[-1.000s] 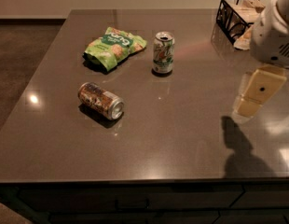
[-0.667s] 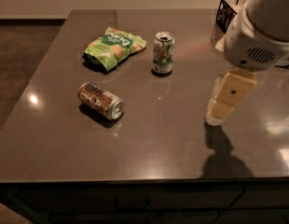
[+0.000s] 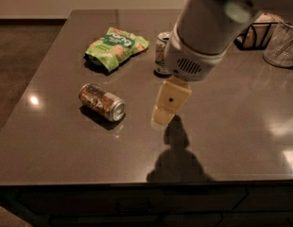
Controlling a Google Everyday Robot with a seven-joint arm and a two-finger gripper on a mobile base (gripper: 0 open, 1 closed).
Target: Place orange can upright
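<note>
**Jaws over the desk, orange can on its side to their left**

Camera view: the jaws of the gripper are cream-coloured and hang tip-down well above the desk, near its middle. They are seen from the side as one block, so I cannot tell whether they are apart or together. Nothing is seen held in them. Above them the bulky white arm housing fills the upper right of the view. Its dark shadow falls on the desk just in front of the jaws.

The orange can lies on its side to the left of the jaws, clear of them, with one silver end turned toward the jaws and the desk's near edge. Behind the jaws a white-and-green can stands upright, partly hidden by the arm housing. Further back and to the left lies a green snack bag. Far off to the right, at the back, are a dark wire basket and a clear glass vessel.
</note>
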